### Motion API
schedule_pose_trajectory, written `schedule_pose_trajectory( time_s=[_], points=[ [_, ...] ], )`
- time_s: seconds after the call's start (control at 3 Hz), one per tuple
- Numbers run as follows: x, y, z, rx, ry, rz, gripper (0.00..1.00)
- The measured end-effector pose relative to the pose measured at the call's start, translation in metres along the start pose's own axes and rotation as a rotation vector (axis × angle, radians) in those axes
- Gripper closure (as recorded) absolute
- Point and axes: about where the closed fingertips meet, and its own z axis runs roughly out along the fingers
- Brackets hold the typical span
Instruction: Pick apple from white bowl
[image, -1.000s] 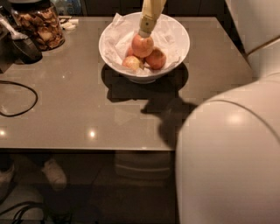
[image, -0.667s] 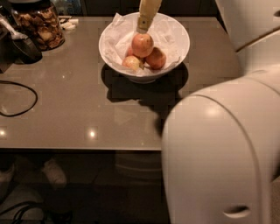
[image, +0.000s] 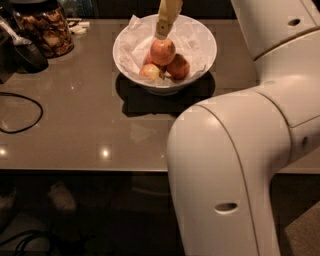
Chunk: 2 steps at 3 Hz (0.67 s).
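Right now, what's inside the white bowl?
Crumpled white paper lines it, holding four apples: the large reddish-orange apple, a darker red apple, a smaller yellow-green apple, a partly hidden reddish apple. The gripper is at the large apple's top. Hidden: the floor of the white bowl, the apples' undersides.

Glossy grey-brown table with a bowl, a jar and a cable
The table (image: 90, 125) carries the white bowl (image: 165, 88) near the middle of its far edge, with a dark shadow on the top in front of it; a glass jar (image: 45, 30) of brown snacks stands at the far left corner, a dark rounded object (image: 27, 55) just beside it, a black cable (image: 41, 109) loops in from the left edge, and the gripper (image: 163, 31) reaches down into the bowl
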Motion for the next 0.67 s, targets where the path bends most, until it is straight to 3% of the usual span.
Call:
schedule_pose_trajectory(
  time_s=[0.67],
  points=[
    [0.013, -0.006, 0.035, -0.035, 0.032, 0.055, 0.12]
  ],
)
